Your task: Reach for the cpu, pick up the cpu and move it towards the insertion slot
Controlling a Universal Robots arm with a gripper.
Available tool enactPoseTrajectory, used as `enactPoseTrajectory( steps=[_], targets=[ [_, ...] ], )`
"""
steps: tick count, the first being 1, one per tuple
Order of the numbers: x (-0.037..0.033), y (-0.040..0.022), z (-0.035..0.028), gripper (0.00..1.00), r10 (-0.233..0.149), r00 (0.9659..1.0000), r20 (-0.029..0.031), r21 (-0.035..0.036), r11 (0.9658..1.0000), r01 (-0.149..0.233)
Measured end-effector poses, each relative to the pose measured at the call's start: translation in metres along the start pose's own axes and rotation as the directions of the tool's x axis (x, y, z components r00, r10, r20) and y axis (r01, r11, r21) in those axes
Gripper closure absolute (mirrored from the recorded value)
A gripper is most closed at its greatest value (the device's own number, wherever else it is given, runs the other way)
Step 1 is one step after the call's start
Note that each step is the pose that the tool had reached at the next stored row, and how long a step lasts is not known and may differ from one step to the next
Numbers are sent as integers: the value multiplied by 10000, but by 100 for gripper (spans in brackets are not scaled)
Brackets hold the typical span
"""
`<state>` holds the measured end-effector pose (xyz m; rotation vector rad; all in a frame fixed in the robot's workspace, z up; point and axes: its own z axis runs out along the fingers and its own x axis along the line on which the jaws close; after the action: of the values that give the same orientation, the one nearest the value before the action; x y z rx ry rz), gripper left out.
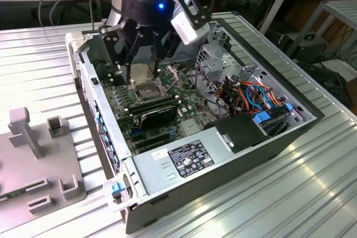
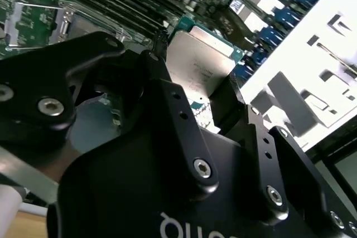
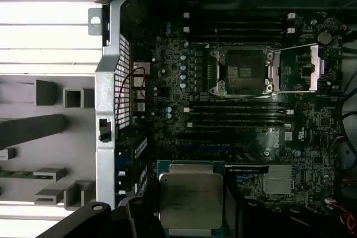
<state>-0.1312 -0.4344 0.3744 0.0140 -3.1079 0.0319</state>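
In the exterior view, a black robot arm reaches down into an open computer case [image 1: 268,137] lying on its side on a ribbed metal tabletop [image 1: 44,48]. The gripper [image 1: 142,71] hangs low over the green motherboard [image 1: 167,112], holding a silvery square, the cpu [image 1: 139,75], just above the insertion slot [image 1: 146,88], whose dark centre sits in a metal frame. A grey fixture plate [image 1: 33,160] with upright posts lies on the tabletop at the exterior view's left. In the second wrist view, the gripper [image 2: 192,90] is seen close up: its black fingers [image 2: 167,90] are clamped on opposite edges of the cpu [image 2: 201,62], which is held clear of the board with its metal lid showing. In the first wrist view, the cpu [image 3: 191,200] sits between the fingers [image 3: 228,204], while the insertion slot [image 3: 241,72] lies open further along the board, its hinged retention plate [image 3: 301,68] folded out to one side, long black memory slots [image 3: 240,116] running beside it. The cpu looks light, thin and rigid, with a smooth lid likely to slip under a loose grip; its underside contacts are probably delicate, so holding it by the two opposite edges, as here, seems the safest place.
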Motion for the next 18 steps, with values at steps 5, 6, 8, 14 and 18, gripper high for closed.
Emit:
enactPoseTrajectory(
  steps=[5, 6, 8, 14, 18],
  targets=[
    [-249, 22, 32, 45, -2, 10000, 0, 2, 10000, 2],
    [-296, 28, 40, 45, -1, 10000, 0, 1, 10000, 1],
    [-397, 40, 57, 45, -3, 10000, -1, 3, 10000, 3],
    [-635, 65, 88, 45, -2, 10000, -2, 8, 10000, 2],
    [-642, 65, 87, 45, -1, 10000, -1, 9, 10000, 1]
  ],
)
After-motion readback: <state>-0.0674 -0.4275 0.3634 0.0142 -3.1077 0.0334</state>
